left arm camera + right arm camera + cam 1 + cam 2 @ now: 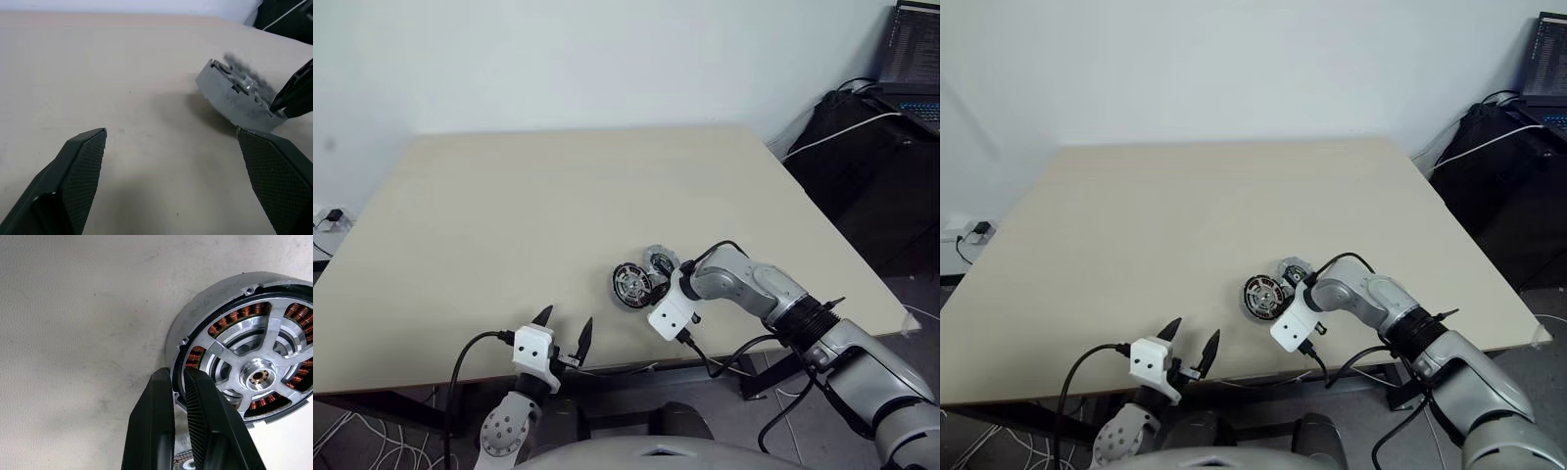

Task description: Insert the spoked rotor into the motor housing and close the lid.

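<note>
The right gripper point(178, 396) was down at the near edge of the pale surface point(558, 196), pointing steeply downward, with its two black fingers point(151, 431) pinched together on the rim of the motor housing point(205, 318). One finger lay outside the pale metal wall and the other just inside it, so the rim was caught between them. The housing sat tipped up on its edge rather than flat, its open face turned toward the right arm. Inside it, a ring of copper windings showed behind the silver spokes and central hub of the spoked rotor point(257, 377), which sat within the housing.

Just behind the housing, and touching it or very nearly so, lay the lid point(659, 260), a small pale round disc; from where I stood I could not tell whether the two actually met.

The left gripper point(564, 333) hung well apart from all this, off to the left at the near edge of the surface, pointing roughly level and forward. Its fingers stood spread wide with nothing between them. Beyond it, seen from the left wrist, the tilted housing point(234, 98) rested on the surface with a dark fingertip of the right gripper against its rim.

A laptop point(915, 59) stood open on a dark stand past the far right corner.
</note>
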Robot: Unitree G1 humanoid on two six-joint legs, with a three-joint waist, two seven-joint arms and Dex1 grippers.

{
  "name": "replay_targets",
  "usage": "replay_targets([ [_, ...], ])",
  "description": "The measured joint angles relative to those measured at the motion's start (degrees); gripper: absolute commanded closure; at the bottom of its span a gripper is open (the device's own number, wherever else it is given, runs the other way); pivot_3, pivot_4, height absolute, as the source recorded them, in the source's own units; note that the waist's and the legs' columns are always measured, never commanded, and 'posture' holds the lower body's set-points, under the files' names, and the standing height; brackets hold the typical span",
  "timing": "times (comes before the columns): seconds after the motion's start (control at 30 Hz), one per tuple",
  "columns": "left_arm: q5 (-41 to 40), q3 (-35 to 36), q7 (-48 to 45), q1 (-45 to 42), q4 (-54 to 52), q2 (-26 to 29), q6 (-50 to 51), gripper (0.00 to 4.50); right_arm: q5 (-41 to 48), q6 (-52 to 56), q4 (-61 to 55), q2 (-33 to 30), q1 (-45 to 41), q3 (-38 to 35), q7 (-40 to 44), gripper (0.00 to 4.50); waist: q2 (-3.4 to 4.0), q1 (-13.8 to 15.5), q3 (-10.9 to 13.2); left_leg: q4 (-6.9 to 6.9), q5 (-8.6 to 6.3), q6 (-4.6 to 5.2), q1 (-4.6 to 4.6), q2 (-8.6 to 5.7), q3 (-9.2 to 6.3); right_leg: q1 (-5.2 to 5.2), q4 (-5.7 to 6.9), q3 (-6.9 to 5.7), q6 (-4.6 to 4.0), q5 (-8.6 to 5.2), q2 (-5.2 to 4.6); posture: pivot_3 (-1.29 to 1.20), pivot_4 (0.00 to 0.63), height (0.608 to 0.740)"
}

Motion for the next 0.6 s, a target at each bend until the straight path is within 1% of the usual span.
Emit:
replay_targets([
  [0.3,0.8,-1.2,1.5,-0.1,-6.0,0.0,5.9,0.0,0.6,1.5,-0.7,-0.2,0.2,-0.4,1.2,4.4,0.01,0.0,0.0,0.01,0.0,0.0,-0.01,0.0,0.05,-0.01,0.0,0.03,0.0,0.0,0.0,0.0,0.0,0.74],
  [0.4,1.0,-1.8,2.1,0.0,-8.6,0.0,8.2,0.0,1.5,3.4,-4.0,-2.2,1.2,-0.8,4.3,4.4,0.02,0.6,0.0,0.0,0.0,0.0,-0.04,-0.04,0.03,-0.02,-0.05,0.03,0.0,0.0,-0.04,0.0,0.0,0.74],
  [0.6,1.4,-2.7,3.2,0.1,-13.7,0.1,12.8,0.0,3.4,9.1,-11.9,-7.3,4.8,-2.8,11.4,4.4,0.01,0.6,0.0,0.0,-0.01,0.02,-0.09,-0.08,0.03,-0.03,-0.13,0.03,0.0,0.0,-0.06,0.0,0.0,0.74],
])
